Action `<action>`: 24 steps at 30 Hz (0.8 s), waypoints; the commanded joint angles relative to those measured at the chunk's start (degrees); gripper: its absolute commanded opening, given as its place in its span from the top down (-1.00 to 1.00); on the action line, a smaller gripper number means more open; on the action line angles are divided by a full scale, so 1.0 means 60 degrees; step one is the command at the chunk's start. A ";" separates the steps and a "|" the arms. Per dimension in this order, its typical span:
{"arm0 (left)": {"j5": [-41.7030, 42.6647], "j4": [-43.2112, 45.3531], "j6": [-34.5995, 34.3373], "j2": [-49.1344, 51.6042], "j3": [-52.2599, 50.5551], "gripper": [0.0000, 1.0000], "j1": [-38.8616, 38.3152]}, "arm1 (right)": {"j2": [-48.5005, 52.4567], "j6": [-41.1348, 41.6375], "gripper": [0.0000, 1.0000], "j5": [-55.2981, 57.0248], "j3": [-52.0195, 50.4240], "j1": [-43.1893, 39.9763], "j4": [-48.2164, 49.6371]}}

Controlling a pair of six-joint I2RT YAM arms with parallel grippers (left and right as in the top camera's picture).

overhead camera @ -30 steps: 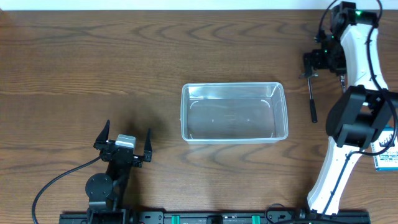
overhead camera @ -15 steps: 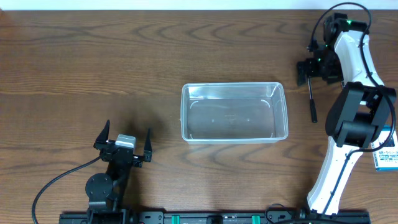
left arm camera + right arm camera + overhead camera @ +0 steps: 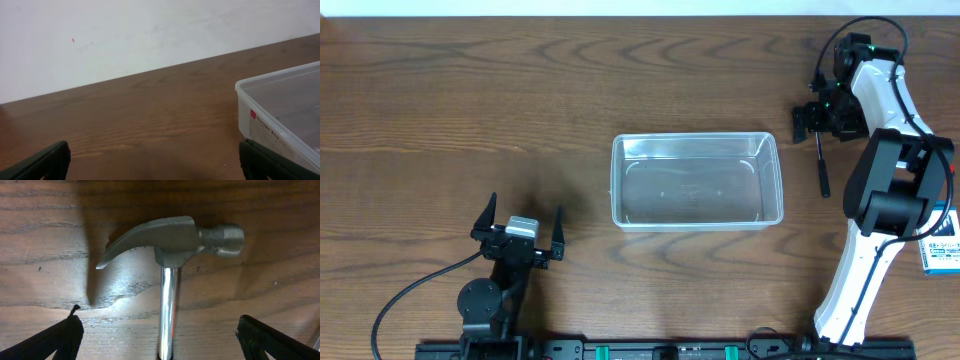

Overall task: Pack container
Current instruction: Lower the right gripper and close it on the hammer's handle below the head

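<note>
Dark brown wood-grain table (image 3: pixel 470 100) filling the overhead view, plain white wall (image 3: pixel 125 35) rising just behind the table's far edge, tiny red speck (image 3: pixel 73 40) on the wall above the table, soft even light, faint glare on the table's grain

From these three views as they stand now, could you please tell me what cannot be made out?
1. The hammer: in the overhead view the right gripper covers its head; in the right wrist view the bottom edge cuts off its handle.
2. The box: in the overhead view it is cut by the right edge and partly behind the arm; its print is too small.
3. The container: in the left wrist view its label lettering is blurred.
</note>
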 commanded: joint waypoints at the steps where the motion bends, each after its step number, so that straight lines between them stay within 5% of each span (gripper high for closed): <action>1: 0.0029 -0.0310 -0.0047 -0.0058 -0.0182 -0.96 0.0033 | 0.0066 0.0164 -0.98 -0.0004 -0.0069 -0.0142 0.0113; 24: 0.0029 -0.0310 -0.0047 -0.0058 -0.0182 -0.96 0.0033 | 0.0069 0.0186 -0.99 -0.0007 -0.0240 -0.0124 0.0681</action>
